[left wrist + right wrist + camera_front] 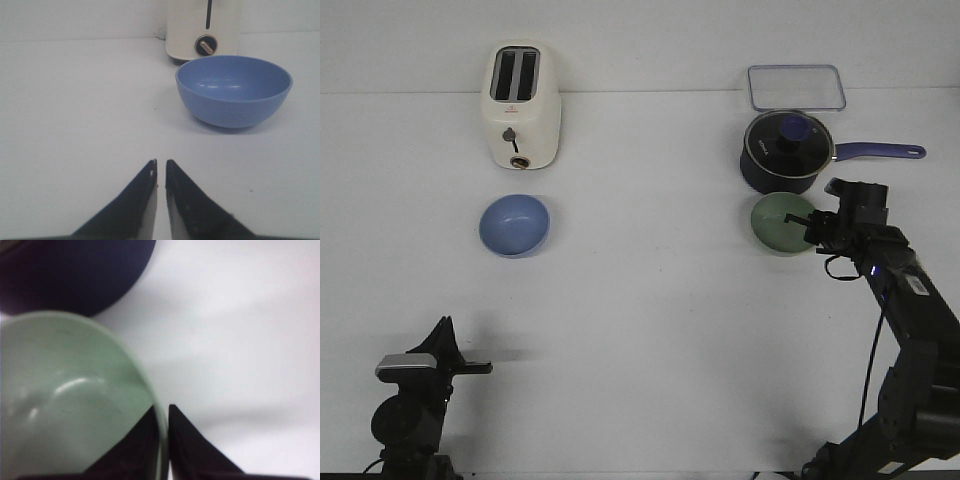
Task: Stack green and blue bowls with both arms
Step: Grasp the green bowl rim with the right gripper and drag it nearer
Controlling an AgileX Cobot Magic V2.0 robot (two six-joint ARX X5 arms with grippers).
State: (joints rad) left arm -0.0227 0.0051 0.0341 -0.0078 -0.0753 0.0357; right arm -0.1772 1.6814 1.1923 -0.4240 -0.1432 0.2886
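Note:
The blue bowl [514, 224] sits on the white table in front of the toaster, and shows in the left wrist view [233, 90]. My left gripper [470, 367] is shut and empty, low at the near left, well short of the blue bowl; its fingertips [153, 168] nearly touch. The green bowl [778, 222] sits just in front of the saucepan. My right gripper [807, 224] is shut on the green bowl's right rim [159, 415], one finger inside and one outside.
A cream toaster [522, 105] stands at the back left. A dark navy saucepan [786, 150] with a glass lid and a handle pointing right stands behind the green bowl. A clear lidded container [796, 87] lies behind it.

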